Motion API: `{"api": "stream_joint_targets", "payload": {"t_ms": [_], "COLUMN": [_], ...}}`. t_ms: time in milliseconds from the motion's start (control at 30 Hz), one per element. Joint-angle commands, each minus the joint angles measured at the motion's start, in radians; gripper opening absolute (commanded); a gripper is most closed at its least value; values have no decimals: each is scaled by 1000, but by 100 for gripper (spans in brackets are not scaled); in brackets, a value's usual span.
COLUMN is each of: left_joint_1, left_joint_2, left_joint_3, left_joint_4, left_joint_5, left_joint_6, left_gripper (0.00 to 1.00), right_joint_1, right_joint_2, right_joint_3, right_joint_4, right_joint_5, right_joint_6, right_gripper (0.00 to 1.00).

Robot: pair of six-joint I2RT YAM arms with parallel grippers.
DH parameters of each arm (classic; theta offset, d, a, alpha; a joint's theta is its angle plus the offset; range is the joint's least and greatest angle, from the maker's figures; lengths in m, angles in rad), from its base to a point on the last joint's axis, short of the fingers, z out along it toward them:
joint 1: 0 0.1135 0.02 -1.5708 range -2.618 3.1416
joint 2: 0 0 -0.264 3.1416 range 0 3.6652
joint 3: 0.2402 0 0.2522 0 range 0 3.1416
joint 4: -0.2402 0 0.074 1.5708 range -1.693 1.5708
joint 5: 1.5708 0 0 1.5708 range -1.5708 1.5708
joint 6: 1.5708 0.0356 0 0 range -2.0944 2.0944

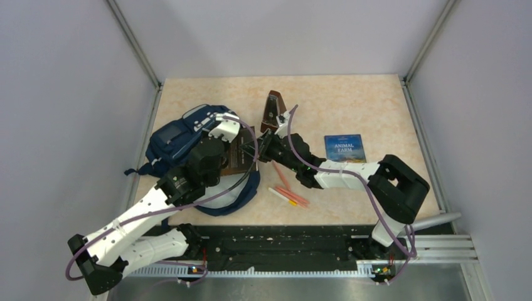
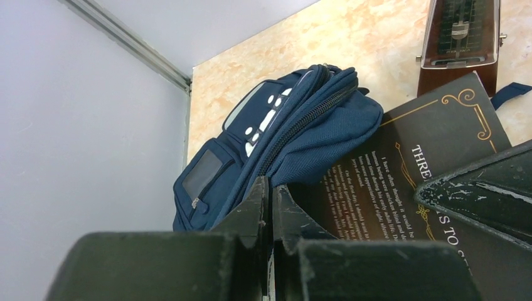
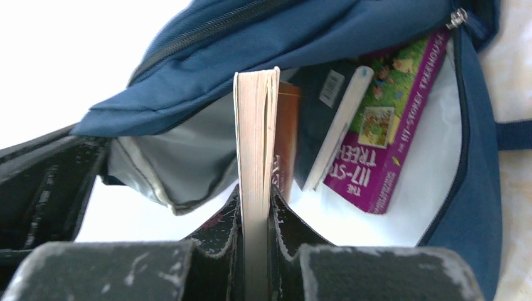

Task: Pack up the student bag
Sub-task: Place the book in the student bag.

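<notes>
The student bag [image 1: 179,141], navy blue with pale grey lining, lies open at the left of the table. It also shows in the left wrist view [image 2: 288,132] and the right wrist view [image 3: 313,31]. My left gripper [image 2: 271,188] is shut on the edge of the bag's opening, at the bag's mouth in the top view [image 1: 233,139]. My right gripper [image 3: 254,200] is shut on a dark brown book [image 3: 256,138] with cream pages, held edge-up at the opening [image 1: 238,160]. A purple book [image 3: 395,119] and another dark book [image 3: 326,106] lie inside the bag.
A wooden metronome [image 1: 271,111] stands just behind the grippers. A blue "Animal Farm" book [image 1: 345,148] lies to the right. Several pencils [image 1: 288,191] lie near the front, right of the bag. Walls enclose the table on three sides.
</notes>
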State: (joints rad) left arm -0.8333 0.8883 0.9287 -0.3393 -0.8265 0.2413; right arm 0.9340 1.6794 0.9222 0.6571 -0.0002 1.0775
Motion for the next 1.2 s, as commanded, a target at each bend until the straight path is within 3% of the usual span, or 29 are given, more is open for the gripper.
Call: {"api": "stream_joint_targets", "payload": {"t_ms": [0, 167, 367, 500, 667, 1033, 1067, 1167], "left_joint_1": [9, 19, 29, 30, 35, 44, 45, 46], "left_joint_2": [-1, 0, 0, -1, -7, 9, 10, 10], "left_joint_3": [10, 8, 6, 5, 1, 0, -1, -2], "left_joint_4": [135, 138, 138, 139, 141, 139, 138, 138], "left_joint_5": [0, 1, 10, 9, 13, 30, 30, 30], "left_joint_6": [-6, -4, -5, -5, -7, -15, -15, -16], "left_gripper": [0, 0, 0, 0, 0, 0, 0, 0], "right_joint_1": [14, 14, 15, 14, 15, 56, 57, 57], "right_joint_2": [-33, -54, 82, 169, 263, 524, 543, 570], "right_joint_3": [36, 46, 121, 187, 235, 559, 579, 604], "right_joint_4": [280, 281, 258, 75, 0, -68, -64, -52], "right_joint_5": [-4, -3, -8, 147, 254, 335, 326, 299], "right_joint_6": [-53, -91, -65, -52, -38, -117, -118, -126], "right_gripper": [0, 0, 0, 0, 0, 0, 1, 25]}}
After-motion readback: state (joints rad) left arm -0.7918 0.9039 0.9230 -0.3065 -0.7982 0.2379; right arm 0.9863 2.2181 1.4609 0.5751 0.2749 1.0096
